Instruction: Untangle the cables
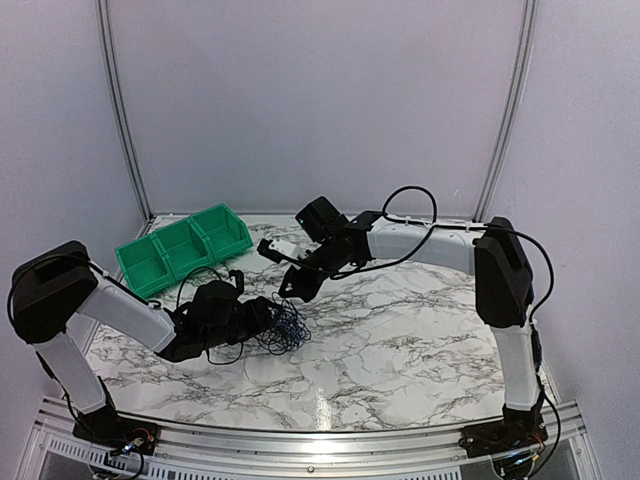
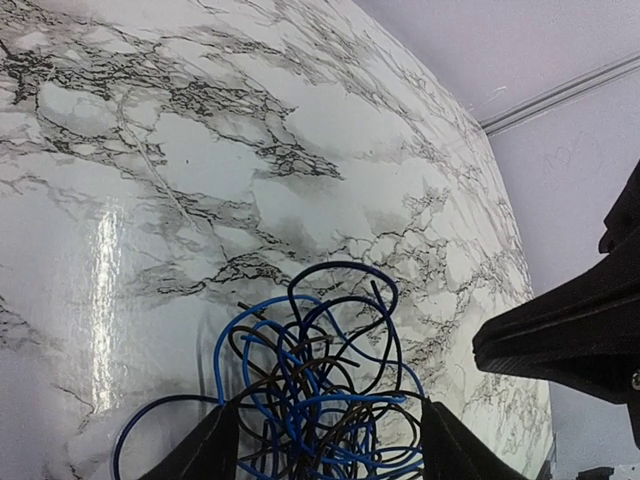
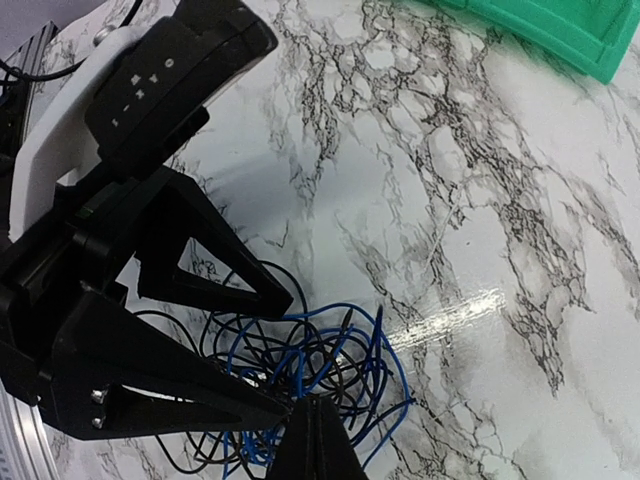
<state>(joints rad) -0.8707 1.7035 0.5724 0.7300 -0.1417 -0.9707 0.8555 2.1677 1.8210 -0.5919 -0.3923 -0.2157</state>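
Between the spread fingers of the left gripper (image 2: 328,415) sit the cables (image 2: 310,340), a loose knot of thin blue and black wire on the table (image 2: 150,150). The fingers stand wide on either side of it. At the knot's other side, the right gripper (image 3: 315,425) is pinched closed, tip just clear of the loops; it nips no strand. The wires look light, springy and quick to snag, so an outer loop is probably the better hold.
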